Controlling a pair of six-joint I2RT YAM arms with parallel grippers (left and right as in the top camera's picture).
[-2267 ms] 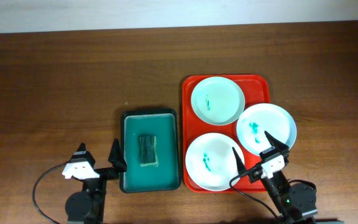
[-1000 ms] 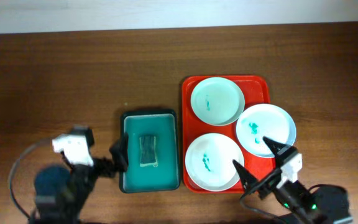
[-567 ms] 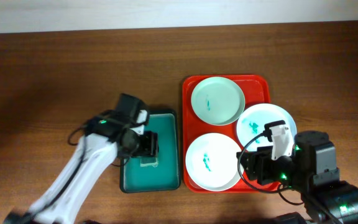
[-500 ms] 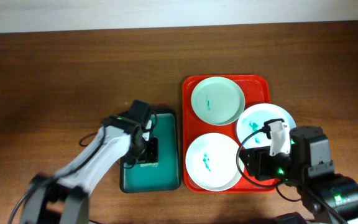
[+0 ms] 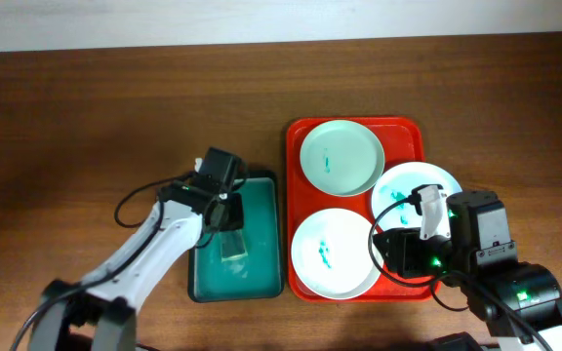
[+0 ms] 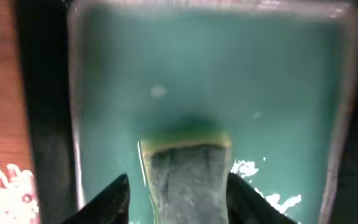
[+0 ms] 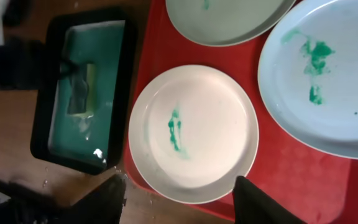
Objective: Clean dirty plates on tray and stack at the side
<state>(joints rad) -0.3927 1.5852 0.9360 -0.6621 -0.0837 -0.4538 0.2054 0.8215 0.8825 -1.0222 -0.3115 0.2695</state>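
Three pale plates with teal smears lie on the red tray: a back plate, a right plate and a front plate. My right gripper hovers open over the front plate's right edge. In the right wrist view the right gripper straddles the near rim of the front plate from above, holding nothing. My left gripper is down in the green tray, open around the sponge. Its right finger is at the sponge's edge and its left finger stands a small gap off.
The dark green tray sits left of the red tray and is wet inside. The left arm stretches from the front left across the wooden table. The right arm's body covers the red tray's front right corner.
The left arm moved in from the green tray's left. The left reached into the green tray over the sponge, the right turned and shifted slightly over the front plate. Both sets of jaws narrowed from wide open.
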